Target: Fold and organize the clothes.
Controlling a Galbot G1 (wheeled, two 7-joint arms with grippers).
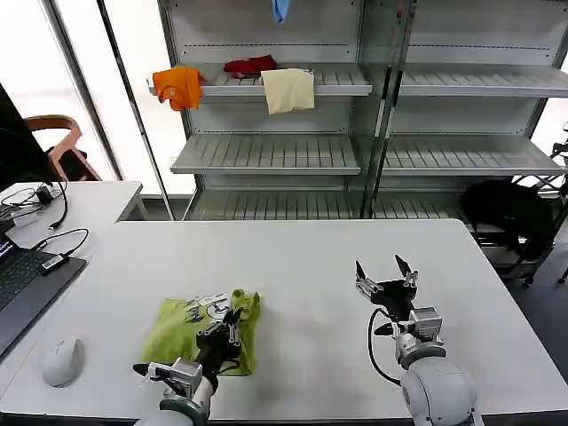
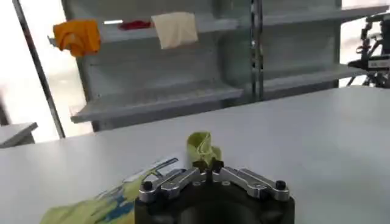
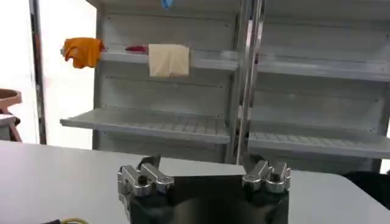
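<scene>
Left gripper (image 2: 210, 165): I see fingers pinching T-shirt (image 1: 182, 327) fold, wrist view.
Right gripper (image 1: 385, 270): fingers apart above surface (image 1: 302, 257).

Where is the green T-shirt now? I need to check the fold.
The green T-shirt lies bunched on the white table, near its front edge on the robot's left, with the left gripper shut on it.

Head view looks forward and down from above over the table (image 1: 302, 266), both wrist views sit low, close behind their own end effectors, facing apparently level across the table, all three sharing the far shelving (image 1: 266, 84) (image 2: 183, 91) (image 3: 158, 122)
</scene>
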